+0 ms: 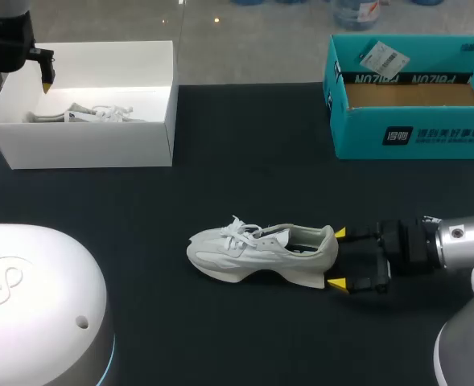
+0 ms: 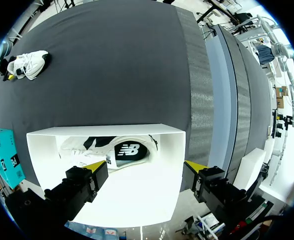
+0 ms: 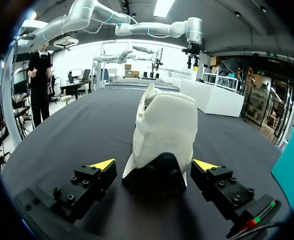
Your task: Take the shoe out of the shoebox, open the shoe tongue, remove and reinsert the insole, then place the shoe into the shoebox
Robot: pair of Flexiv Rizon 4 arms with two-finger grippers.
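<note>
1. Black bench (image 1: 245,177) runs wide between the white lace-up sneaker (image 1: 257,253) at centre and both boxes.
2. Right gripper (image 1: 339,258), fingers spread, flanks its heel at 3 o'clock.
3. Open-topped white cardboard shoebox (image 1: 84,141) stands at 10 o'clock, teal cardboard box (image 1: 410,133) at 2.

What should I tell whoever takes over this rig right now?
Left hand: open, above the white shoebox, which holds a second shoe.
Right hand: open, one finger on each side of the heel of the shoe on the table, not gripping it.
Done: that shoe is out of the box, standing on its sole.
Left: open the tongue, pull out and refit the insole, then put the shoe back in the shoebox.
Also there: a teal box at the far right.
</note>
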